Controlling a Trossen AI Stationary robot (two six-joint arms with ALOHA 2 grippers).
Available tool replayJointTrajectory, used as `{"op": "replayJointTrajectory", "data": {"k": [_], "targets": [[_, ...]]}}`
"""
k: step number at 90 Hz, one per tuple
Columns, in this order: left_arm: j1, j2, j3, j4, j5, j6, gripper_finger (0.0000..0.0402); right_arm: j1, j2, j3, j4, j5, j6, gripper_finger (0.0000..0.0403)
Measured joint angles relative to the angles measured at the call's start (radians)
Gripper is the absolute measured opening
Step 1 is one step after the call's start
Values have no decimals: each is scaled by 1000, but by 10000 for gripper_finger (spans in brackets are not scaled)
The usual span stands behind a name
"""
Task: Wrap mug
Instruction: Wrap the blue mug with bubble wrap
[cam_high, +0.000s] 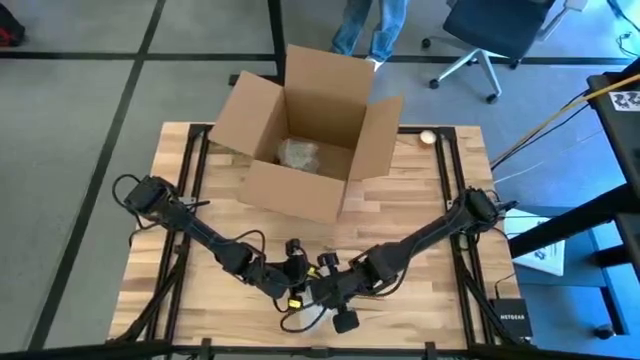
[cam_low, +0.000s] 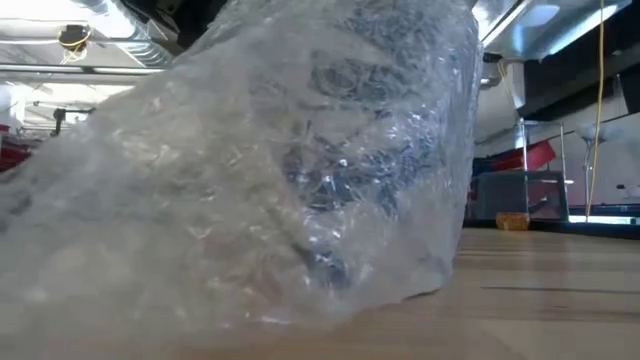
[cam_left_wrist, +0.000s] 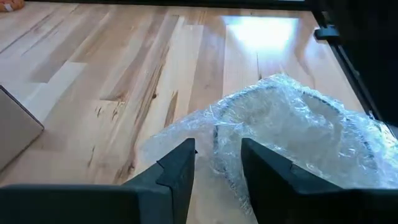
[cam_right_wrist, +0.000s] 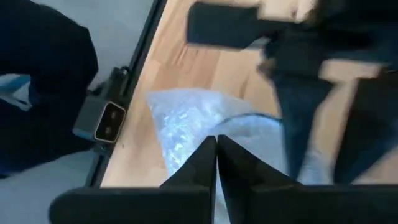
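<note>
A bundle of clear bubble wrap (cam_low: 250, 200) stands on the wooden table by its near edge, at the middle. A dark mug (cam_low: 340, 180) shows through it. In the left wrist view the bubble wrap (cam_left_wrist: 292, 130) bulges over a round rim. My left gripper (cam_high: 297, 272) and my right gripper (cam_high: 318, 285) meet at this bundle, only the right one shut on wrap. In the high view the arms hide the bundle. My left gripper holds its two fingers (cam_left_wrist: 180, 171) open, at the bundle's edge nearest them. The fingers come in low and nearly level. The bundle rests on the table. My right gripper pinches a thin edge of the bubble wrap (cam_right_wrist: 214, 130) between its two fingers (cam_right_wrist: 199, 165), which are nearly together. It reaches from the table's right side. The wrap spreads out beyond the fingertips toward the table's near edge.
An open cardboard box (cam_high: 300, 140) stands at the far middle of the table, with a bubble-wrapped bundle (cam_high: 297, 153) lying inside. A small pale round thing (cam_high: 428, 138) lies at the far right. A person's legs (cam_high: 370, 25) and an office chair show beyond the table.
</note>
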Motion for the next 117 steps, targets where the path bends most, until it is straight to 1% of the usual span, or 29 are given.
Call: {"op": "replayJointTrajectory", "data": {"k": [17, 23, 45, 53, 71, 92, 103, 110, 117], "targets": [[0, 0, 0, 0, 0, 2, 115, -3, 74, 1, 2, -11, 0, 1], [0, 0, 0, 3, 1, 1, 115, -10, 94, 1, -6, 9, 0, 1], [0, 0, 1, 3, 1, -8, 115, -36, 140, 6, -27, 19, -5, 1], [0, 0, 1, 3, 0, -10, 115, -37, 156, 7, -28, -2, -7, 0], [0, 0, 0, 6, 0, -8, 115, -34, 134, 27, -61, -3, -3, 1], [0, 0, 0, 1, -2, -8, 115, -32, 66, 116, -224, 15, -4, 1], [0, 0, 0, 2, -1, -8, 115, -33, 56, 130, -286, 21, -4, 1], [0, 0, 0, 2, -2, -8, 115, -34, 59, 125, -310, 43, -5, 1], [0, 0, 0, 2, -2, -7, 115, -34, 56, 114, -292, 106, -17, 1]]}}
